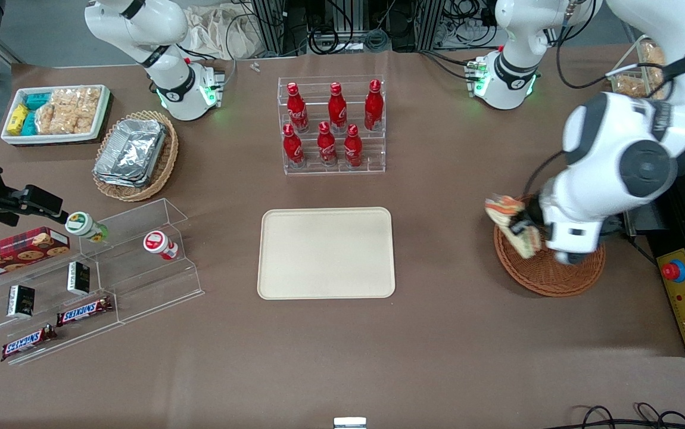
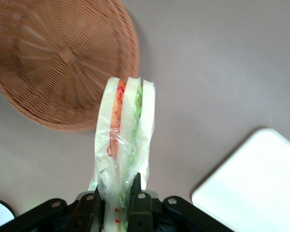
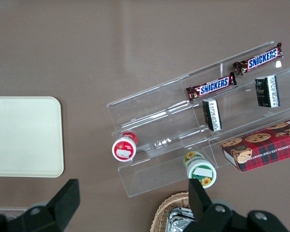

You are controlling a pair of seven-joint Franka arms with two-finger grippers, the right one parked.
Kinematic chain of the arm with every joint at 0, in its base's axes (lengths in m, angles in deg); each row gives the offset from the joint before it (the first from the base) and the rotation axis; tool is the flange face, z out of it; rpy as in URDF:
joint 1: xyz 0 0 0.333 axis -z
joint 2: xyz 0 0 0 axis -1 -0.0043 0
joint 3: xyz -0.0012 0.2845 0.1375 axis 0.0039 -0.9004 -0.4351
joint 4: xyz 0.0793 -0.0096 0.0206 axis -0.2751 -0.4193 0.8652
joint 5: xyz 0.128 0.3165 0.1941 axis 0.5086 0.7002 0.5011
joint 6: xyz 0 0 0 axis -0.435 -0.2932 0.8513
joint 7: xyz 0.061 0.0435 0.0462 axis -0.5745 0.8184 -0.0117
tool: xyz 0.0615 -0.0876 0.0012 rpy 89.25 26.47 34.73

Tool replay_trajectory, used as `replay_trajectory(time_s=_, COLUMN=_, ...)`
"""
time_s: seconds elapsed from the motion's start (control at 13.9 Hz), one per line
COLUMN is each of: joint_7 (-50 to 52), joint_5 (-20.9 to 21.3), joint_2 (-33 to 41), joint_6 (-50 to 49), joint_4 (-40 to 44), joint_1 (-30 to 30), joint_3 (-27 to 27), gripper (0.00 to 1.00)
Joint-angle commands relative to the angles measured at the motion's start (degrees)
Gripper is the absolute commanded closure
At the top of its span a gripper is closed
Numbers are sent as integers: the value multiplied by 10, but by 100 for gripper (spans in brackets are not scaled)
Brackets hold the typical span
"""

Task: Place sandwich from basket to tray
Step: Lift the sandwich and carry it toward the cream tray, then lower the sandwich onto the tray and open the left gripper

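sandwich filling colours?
Orange-red and green between pale bread; sandwich held by gripper, clearest in left wrist view.

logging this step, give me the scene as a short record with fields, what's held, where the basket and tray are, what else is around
held item: sandwich, wrapped in clear film, lifted above the basket's edge
hand: hand shut on the sandwich
basket: basket holds nothing, at the working arm's end of the table
tray: tray bare, mid-table
nearby: cola bottles in a clear rack, farther from the front camera than the tray
step: sandwich not yet over the tray
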Motion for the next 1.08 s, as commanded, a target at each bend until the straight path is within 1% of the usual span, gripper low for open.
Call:
replay_trajectory(time_s=0.0, joint_7=5, joint_5=-27, joint_2=-24, joint_6=6, joint_4=24, joint_1=1, joint_3=51, gripper=83)
replay_trajectory(time_s=0.14, joint_7=-1, joint_5=-16, joint_2=-33, joint_6=48, joint_4=26, joint_1=48, joint_3=64, gripper=83)
replay_trajectory(time_s=0.22, joint_7=0, joint_5=-1, joint_2=-42, joint_6=63, joint_4=29, joint_1=78, joint_3=64, gripper=83)
replay_trajectory(time_s=0.29, joint_7=3, joint_5=22, joint_2=-56, joint_6=77, joint_4=36, joint_1=107, joint_3=64, gripper=83)
replay_trajectory(time_s=0.36, joint_7=4, joint_5=46, joint_2=-72, joint_6=78, joint_4=45, joint_1=129, joint_3=64, gripper=83)
replay_trajectory(time_s=0.43, joint_7=8, joint_5=61, joint_2=-94, joint_6=78, joint_4=58, joint_1=143, joint_3=64, gripper=83)
replay_trajectory(time_s=0.65, joint_7=0, joint_5=65, joint_2=-172, joint_6=79, joint_4=112, joint_1=166, joint_3=64, gripper=83)
replay_trajectory(time_s=0.72, joint_7=-2, joint_5=74, joint_2=-195, joint_6=80, joint_4=119, joint_1=174, joint_3=64, gripper=83)
replay_trajectory(time_s=0.86, joint_7=-3, joint_5=112, joint_2=-231, joint_6=112, joint_4=128, joint_1=182, joint_3=64, gripper=83)
replay_trajectory(time_s=1.01, joint_7=-4, joint_5=123, joint_2=-253, joint_6=149, joint_4=128, joint_1=188, joint_3=64, gripper=83)
